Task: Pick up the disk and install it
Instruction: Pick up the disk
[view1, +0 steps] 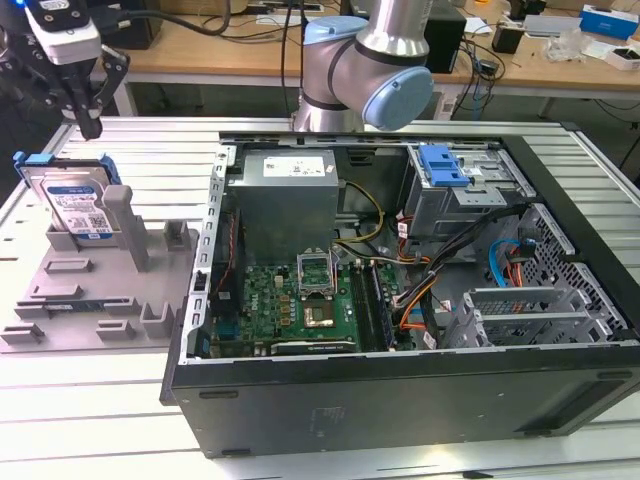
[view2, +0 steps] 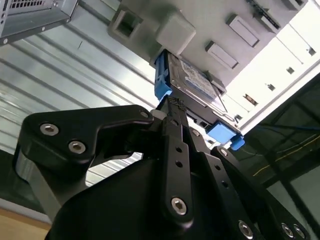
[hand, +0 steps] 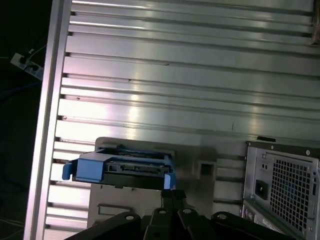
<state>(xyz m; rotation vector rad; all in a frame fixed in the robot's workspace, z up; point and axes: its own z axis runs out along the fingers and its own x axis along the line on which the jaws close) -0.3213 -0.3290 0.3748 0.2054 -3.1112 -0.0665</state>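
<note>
Black tool (view1: 93, 127) — jaws closed, empty — hovers above the disk (view1: 75, 200) on grey fixture (view1: 90, 300).

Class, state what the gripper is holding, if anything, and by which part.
Nothing. The gripper hangs above the disk, which leans on its gray stand.

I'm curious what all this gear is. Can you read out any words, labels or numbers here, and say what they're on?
Label on the disk: print too small to read.
Sticker on the power supply: too small to read.
No other text can be read.
</note>
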